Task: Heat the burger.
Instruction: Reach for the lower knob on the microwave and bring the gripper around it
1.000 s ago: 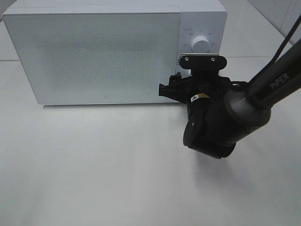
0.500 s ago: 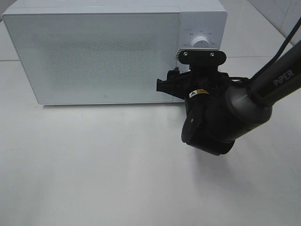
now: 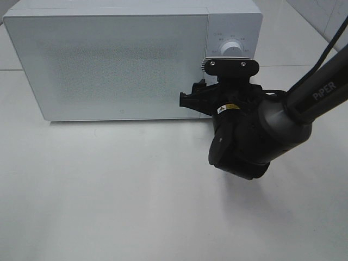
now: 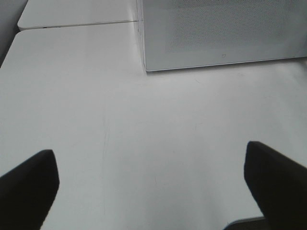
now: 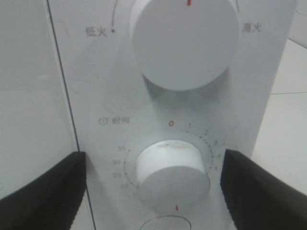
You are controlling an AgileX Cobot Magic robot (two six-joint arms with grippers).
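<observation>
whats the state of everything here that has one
white box-shaped microwave: door shut
round white upper dial: red mark between the two printed labels
round white lower timer dial: red mark opposite the 0
right tool: open, straddling the lower timer dial
left tool: open, empty
burger: not in view

The burger is hidden from every view; the white microwave (image 3: 109,65) stands with door shut

HIDDEN: your right arm (image 3: 255,136) blocks the microwave (image 3: 234,19) timer dial (image 5: 172,175) from the high camera | CUT OFF: left gripper (image 4: 153,184) fingers (image 4: 29,189) | UNSEEN: you can't see behind the door (image 3: 109,65)
</observation>
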